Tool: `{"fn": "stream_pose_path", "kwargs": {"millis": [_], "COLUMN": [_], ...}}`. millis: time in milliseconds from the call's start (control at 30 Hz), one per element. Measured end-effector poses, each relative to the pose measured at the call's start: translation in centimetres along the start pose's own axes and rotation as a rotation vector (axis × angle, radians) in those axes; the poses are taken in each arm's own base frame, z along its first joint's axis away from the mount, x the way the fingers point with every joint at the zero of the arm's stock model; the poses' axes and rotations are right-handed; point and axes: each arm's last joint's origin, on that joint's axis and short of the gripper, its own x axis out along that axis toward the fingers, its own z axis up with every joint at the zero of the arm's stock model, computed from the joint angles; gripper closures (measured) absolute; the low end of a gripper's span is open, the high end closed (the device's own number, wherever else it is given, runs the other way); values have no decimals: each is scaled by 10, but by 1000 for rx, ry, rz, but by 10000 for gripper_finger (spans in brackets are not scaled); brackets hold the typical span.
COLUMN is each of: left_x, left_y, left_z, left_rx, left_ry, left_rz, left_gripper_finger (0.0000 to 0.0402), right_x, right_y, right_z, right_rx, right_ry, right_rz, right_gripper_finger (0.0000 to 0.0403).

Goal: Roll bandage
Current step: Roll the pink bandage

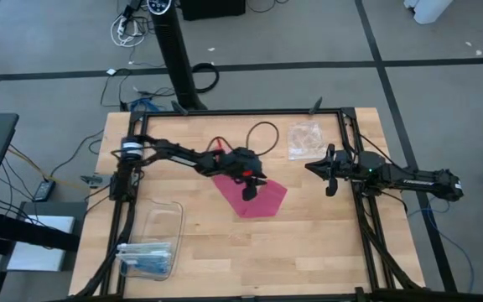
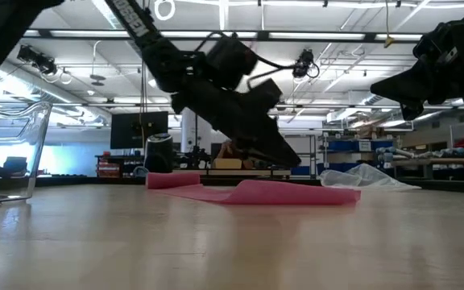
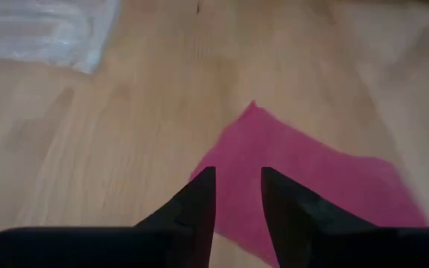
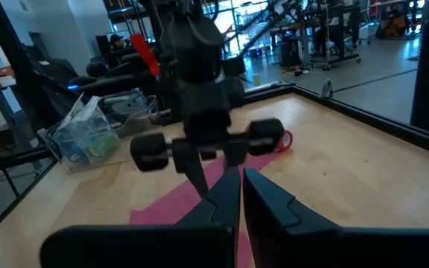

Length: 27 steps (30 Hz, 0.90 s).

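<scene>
The magenta-pink bandage (image 1: 265,200) lies mostly flat on the wooden table near its middle, with a small rolled end (image 4: 282,140) toward the far left of the strip. My left gripper (image 3: 237,182) slants down over the bandage (image 3: 311,179), open, with its fingertips a little above the cloth in the low view (image 2: 292,159). My right gripper (image 1: 311,168) waits at the table's right side, level and shut (image 4: 238,179), with nothing between its fingers.
A clear plastic bag (image 1: 306,138) lies at the far right of the table, beyond the bandage. A clear plastic box (image 1: 153,243) with blue contents stands at the near left corner. Bare wood (image 1: 309,252) stretches along the near side.
</scene>
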Motion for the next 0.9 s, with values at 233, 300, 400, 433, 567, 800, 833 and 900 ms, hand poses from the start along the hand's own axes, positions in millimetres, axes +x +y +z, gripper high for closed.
{"fn": "stream_pose_path", "kwargs": {"millis": [233,300,400,433,567,800,833,900], "left_x": [22,25,26,26,26,27,27,28], "left_y": [4,5,6,6,7,2,1,-3], "left_z": [4,3,0,0,-1,-3,-3,-3], "left_rx": [46,56,55,55,74,111,114,124], "left_ry": [132,152,165,166,181,201,200,200], "left_rz": [17,28,48,54,74,68,71,89], "left_gripper_finger": [295,297,298,298,312,391,393,393], "right_x": [0,0,0,0,0,0,0,0], "right_y": [0,0,0,0,0,0,0,0], "right_z": [0,0,0,0,0,0,0,0], "right_rx": [0,0,0,0,0,0,0,0], "right_ry": [-1,-1,-1,0,-1,-1,-1,-1], "right_rz": [0,0,0,0,0,0,0,0], "right_gripper_finger": [380,380,380,380,380,380,380,380]}}
